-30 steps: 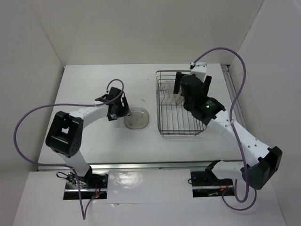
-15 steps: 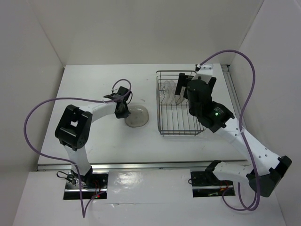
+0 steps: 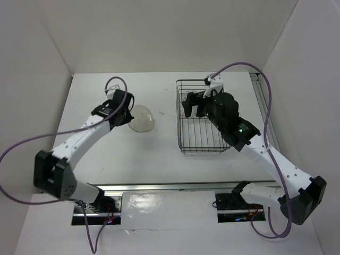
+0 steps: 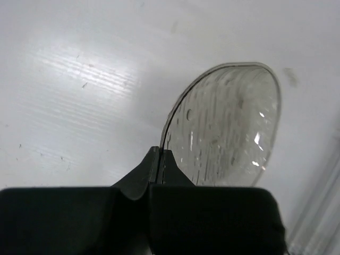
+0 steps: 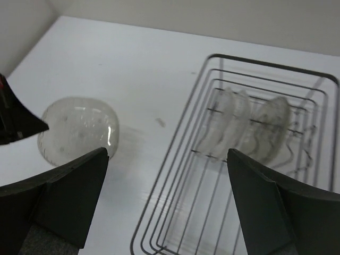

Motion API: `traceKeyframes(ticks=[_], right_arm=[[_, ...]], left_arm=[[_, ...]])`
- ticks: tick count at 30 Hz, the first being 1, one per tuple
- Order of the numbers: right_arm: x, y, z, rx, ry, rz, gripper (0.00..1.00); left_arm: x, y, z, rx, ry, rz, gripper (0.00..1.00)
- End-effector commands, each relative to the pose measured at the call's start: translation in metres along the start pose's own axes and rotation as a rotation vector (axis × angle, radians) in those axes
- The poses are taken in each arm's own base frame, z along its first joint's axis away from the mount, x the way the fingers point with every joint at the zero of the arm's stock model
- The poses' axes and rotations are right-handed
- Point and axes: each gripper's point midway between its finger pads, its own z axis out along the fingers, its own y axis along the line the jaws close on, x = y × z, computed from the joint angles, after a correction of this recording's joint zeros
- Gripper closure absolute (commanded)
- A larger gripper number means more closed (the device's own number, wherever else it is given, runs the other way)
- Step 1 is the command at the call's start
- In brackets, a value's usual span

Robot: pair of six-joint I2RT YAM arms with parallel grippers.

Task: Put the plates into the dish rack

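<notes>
My left gripper (image 3: 126, 112) is shut on the rim of a clear plate (image 3: 141, 118) and holds it tilted over the table, left of the dish rack (image 3: 204, 151). In the left wrist view the closed fingertips (image 4: 161, 152) pinch the edge of the plate (image 4: 228, 127). My right gripper (image 3: 192, 103) hangs open over the back of the rack with nothing between its fingers. In the right wrist view, the right gripper (image 5: 168, 154) frames the rack's rim (image 5: 162, 173). Plates (image 5: 226, 122) stand upright between its prongs, another (image 5: 273, 119) beside them. The held plate (image 5: 77, 130) shows at the left.
White walls close in the table at the back and on both sides. A rail runs along the right table edge (image 3: 261, 106). Purple cables loop above both arms.
My left gripper has shut on the plate's rim and carried it up and back-left from where it lay. The right gripper has swung left over the rack, still open.
</notes>
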Motion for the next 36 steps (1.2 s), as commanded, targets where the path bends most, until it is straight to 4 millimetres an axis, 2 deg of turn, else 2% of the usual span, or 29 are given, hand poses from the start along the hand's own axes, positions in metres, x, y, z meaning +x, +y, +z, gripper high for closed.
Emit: traceKeyframes(ticks=[1, 2, 3, 6, 10, 12, 15, 19, 20, 21, 22, 24, 25, 28, 29, 30, 34, 36], right_arm=[[-0.01, 0.055, 0.002, -0.372, -0.054, -0.029, 0.0], [-0.012, 0.062, 0.005, -0.413, -0.08, -0.029, 0.0], [0.002, 0.066, 0.009, -0.439, -0.061, -0.032, 0.0], [0.012, 0.084, 0.014, -0.539, -0.063, -0.02, 0.0], [0.026, 0.097, 0.025, -0.599, -0.009, -0.006, 0.0], [0.032, 0.101, 0.028, -0.622, 0.008, 0.003, 0.0], [0.037, 0.101, 0.031, -0.619, 0.023, 0.004, 0.0], [0.06, 0.099, 0.04, -0.609, 0.078, 0.006, 0.0], [0.064, 0.099, 0.043, -0.606, 0.089, 0.007, 0.0], [0.064, 0.1, 0.042, -0.615, 0.091, 0.006, 0.0], [0.07, 0.1, 0.045, -0.613, 0.104, 0.007, 0.0], [0.077, 0.101, 0.047, -0.621, 0.119, 0.008, 0.04], [0.083, 0.103, 0.048, -0.633, 0.135, 0.008, 0.07], [0.092, 0.11, 0.047, -0.682, 0.166, 0.02, 0.5], [0.092, 0.111, 0.047, -0.68, 0.173, 0.039, 0.86], [0.09, 0.111, 0.047, -0.681, 0.167, 0.047, 0.99], [0.082, 0.126, 0.035, -0.778, 0.169, 0.086, 1.0], [0.071, 0.129, 0.026, -0.8, 0.141, 0.099, 1.0]], left_arm=[[-0.032, -0.024, -0.079, 0.253, -0.147, 0.072, 1.0], [-0.027, -0.033, -0.092, 0.304, -0.149, 0.104, 1.0], [-0.029, -0.038, -0.104, 0.347, -0.16, 0.129, 1.0], [-0.017, -0.048, -0.129, 0.462, -0.147, 0.176, 1.0], [-0.001, -0.042, -0.131, 0.486, -0.141, 0.202, 1.0], [0.004, -0.048, -0.135, 0.54, -0.155, 0.211, 1.0], [0.003, -0.057, -0.154, 0.647, -0.183, 0.202, 1.0], [-0.006, -0.062, -0.174, 0.727, -0.237, 0.193, 1.0], [-0.004, -0.064, -0.173, 0.74, -0.234, 0.195, 1.0], [-0.006, -0.063, -0.181, 0.761, -0.247, 0.191, 1.0], [-0.005, -0.063, -0.179, 0.762, -0.248, 0.191, 1.0], [-0.007, -0.063, -0.187, 0.791, -0.27, 0.183, 1.0], [-0.007, -0.063, -0.187, 0.791, -0.27, 0.183, 1.0], [-0.007, -0.062, -0.187, 0.796, -0.277, 0.18, 1.0], [-0.007, -0.062, -0.187, 0.796, -0.277, 0.18, 1.0], [-0.007, -0.062, -0.183, 0.781, -0.276, 0.179, 1.0], [-0.009, -0.061, -0.175, 0.739, -0.269, 0.167, 1.0], [-0.01, -0.061, -0.169, 0.715, -0.265, 0.145, 1.0]])
